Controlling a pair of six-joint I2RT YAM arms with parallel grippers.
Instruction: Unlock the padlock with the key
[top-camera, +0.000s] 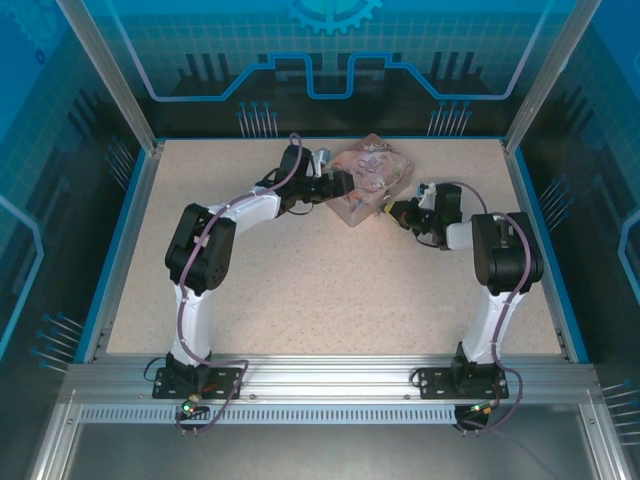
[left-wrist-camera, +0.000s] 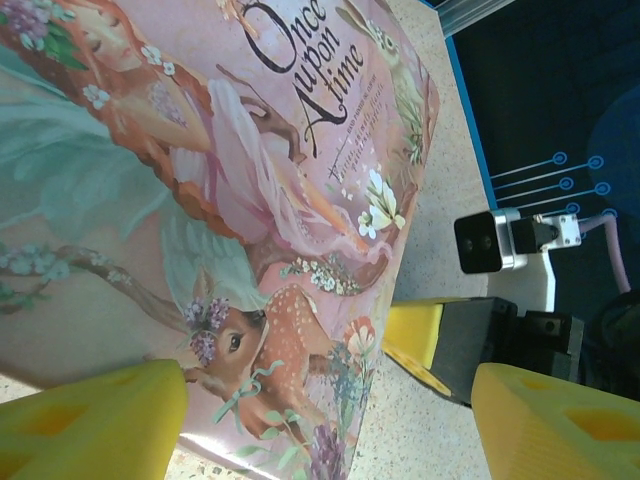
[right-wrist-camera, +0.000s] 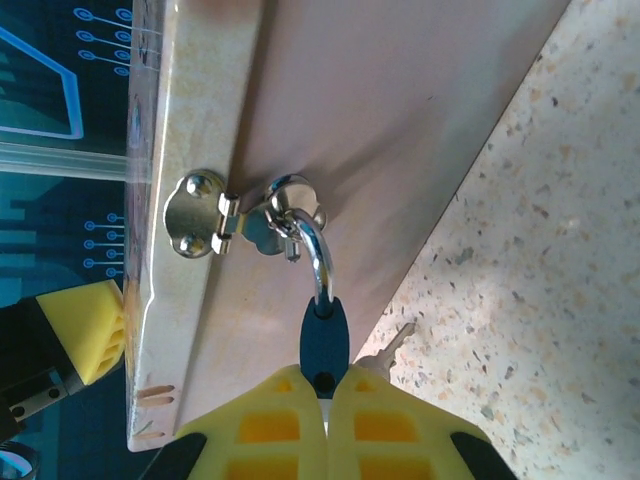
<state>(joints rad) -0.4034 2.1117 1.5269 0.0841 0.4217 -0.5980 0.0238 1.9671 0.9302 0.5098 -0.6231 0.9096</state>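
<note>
The blue padlock (right-wrist-camera: 325, 338) hangs by its silver shackle (right-wrist-camera: 314, 245) from the hasp (right-wrist-camera: 205, 215) on the side of the pink illustrated box (top-camera: 370, 175). My right gripper (right-wrist-camera: 327, 388) is shut on a key at the padlock's lower end. The key (right-wrist-camera: 390, 345) pokes out from behind the right-hand fingertip, its blade over the table. It is unclear whether the key touches the lock. My left gripper (left-wrist-camera: 330, 430) stands open, with a corner of the box's lid (left-wrist-camera: 250, 200) between its wide yellow fingers (left-wrist-camera: 90, 420); the far finger is clear of the box.
The box sits at the back middle of the speckled table (top-camera: 300, 290), with my left gripper (top-camera: 335, 188) at its left and my right gripper (top-camera: 392, 212) at its right. Blue walls (top-camera: 120, 250) border the table close behind.
</note>
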